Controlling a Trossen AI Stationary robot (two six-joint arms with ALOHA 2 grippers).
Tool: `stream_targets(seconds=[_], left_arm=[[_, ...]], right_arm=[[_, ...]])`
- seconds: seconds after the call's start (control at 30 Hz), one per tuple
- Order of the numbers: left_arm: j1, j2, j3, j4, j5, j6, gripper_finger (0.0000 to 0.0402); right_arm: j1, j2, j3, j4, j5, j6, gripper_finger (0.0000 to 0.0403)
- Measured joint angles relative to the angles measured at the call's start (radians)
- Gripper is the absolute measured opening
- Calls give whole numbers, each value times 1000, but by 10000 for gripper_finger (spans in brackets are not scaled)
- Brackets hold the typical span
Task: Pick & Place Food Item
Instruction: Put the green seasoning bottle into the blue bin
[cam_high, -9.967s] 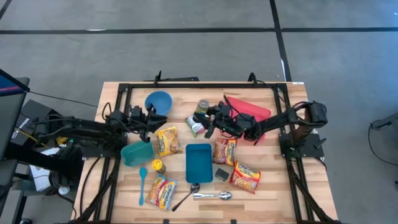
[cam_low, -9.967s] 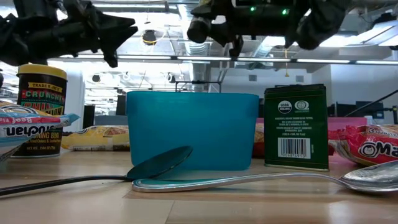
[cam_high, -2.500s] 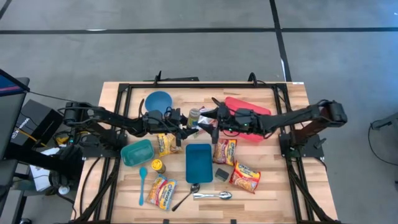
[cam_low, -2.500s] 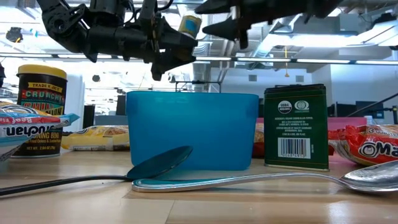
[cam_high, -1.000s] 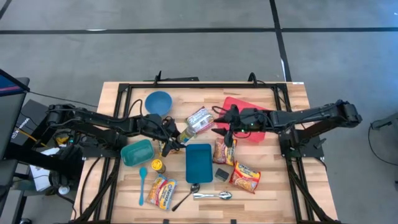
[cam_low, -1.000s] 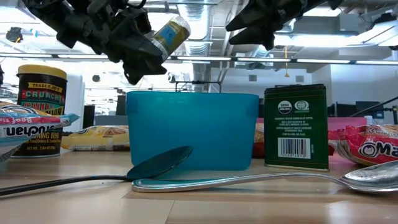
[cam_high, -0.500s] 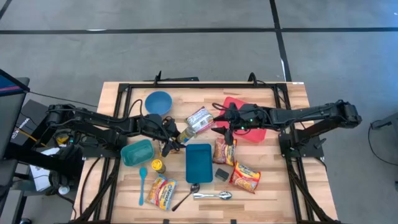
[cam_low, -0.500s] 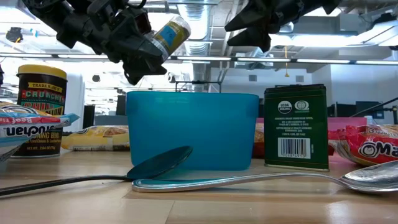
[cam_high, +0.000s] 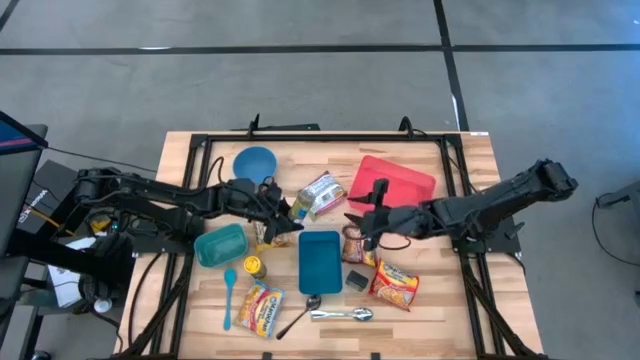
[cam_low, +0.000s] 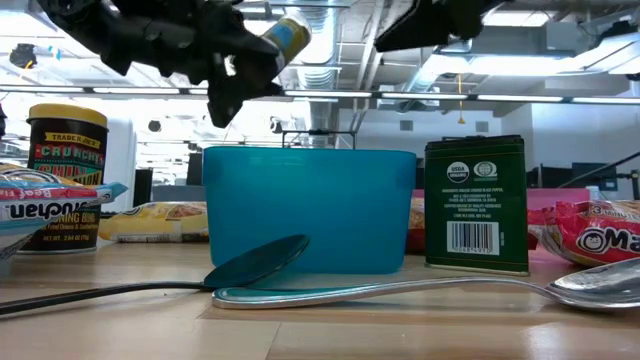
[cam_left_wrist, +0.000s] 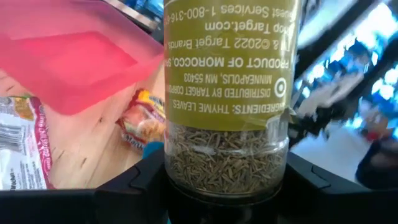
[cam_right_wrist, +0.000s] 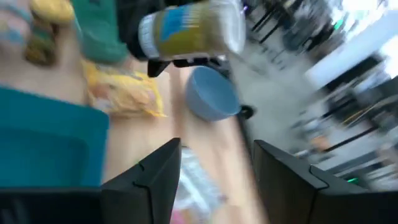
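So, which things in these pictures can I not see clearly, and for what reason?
- Spice jar held by the left gripper: its cap is cut off by the left wrist view's edge.
- Right gripper: open; the room beyond it is blurred in the right wrist view.
- Tin: the small print is unreadable in the low view.
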Motion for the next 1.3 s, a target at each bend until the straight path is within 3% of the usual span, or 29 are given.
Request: stream_targets(seconds=[0.23, 0.43, 0.77, 0.97, 1.17, 1.3], left_arm=[[75, 0, 0, 31, 122, -157, 199], [110, 0, 0, 39, 243, -327, 194], [109, 0, 0, 93, 327, -452, 194], [109, 0, 0, 92, 327, -452, 195], [109, 0, 0, 99, 327, -452, 194], [109, 0, 0, 91, 331, -452, 194]], right_arm=[[5, 136, -2, 142, 34, -447, 183], [18, 235, 0, 404, 171, -826, 166], [11, 384, 17, 757, 205, -1263, 150], [14, 432, 98, 855, 203, -1294, 163], [22, 432, 167, 636, 198, -1184, 218], [18, 432, 171, 613, 203, -1209, 251]])
